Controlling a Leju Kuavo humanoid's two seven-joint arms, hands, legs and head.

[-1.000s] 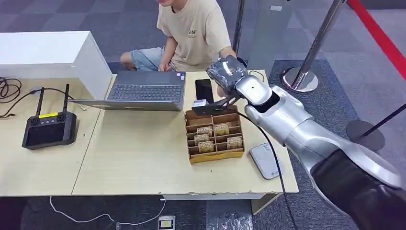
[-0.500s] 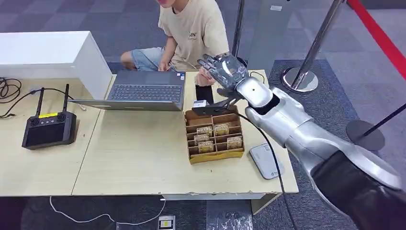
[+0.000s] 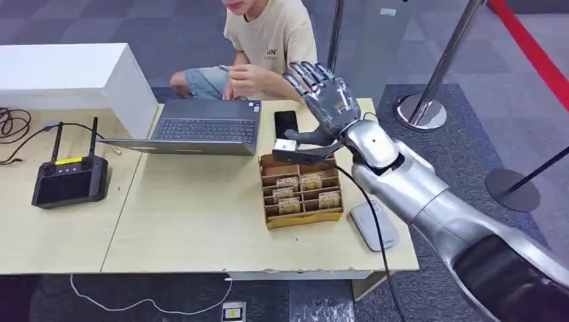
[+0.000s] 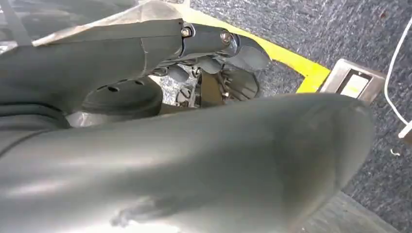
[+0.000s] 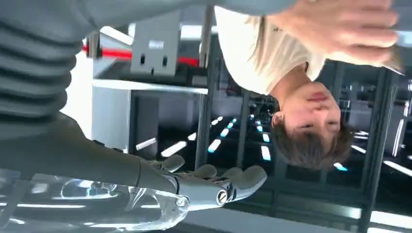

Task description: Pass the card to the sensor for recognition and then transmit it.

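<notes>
My right hand (image 3: 325, 100) is raised above the far end of the cardboard card box (image 3: 300, 216), fingers spread and nothing in it. In the right wrist view its fingers (image 5: 214, 187) stretch out flat and apart. The person behind the table holds a small card (image 3: 223, 68) in a hand near their chest. Several cards (image 3: 300, 181) stand in the box's slots. The white sensor pad (image 3: 374, 225) lies on the table right of the box, partly behind my forearm. A large blurred grey mass of my left hand (image 4: 194, 165) is close to the left wrist camera; its fingers are not clear.
An open laptop (image 3: 204, 127) and a black phone (image 3: 286, 123) lie at the table's far edge. A black remote controller (image 3: 67, 180) sits at the left, beside a white box (image 3: 67, 74). A stanchion base (image 3: 421, 111) stands right of the table.
My right hand has gone from a closed fist to spread fingers and tipped upward. The person's hand, which was at my hand, has pulled back to their chest holding the card.
</notes>
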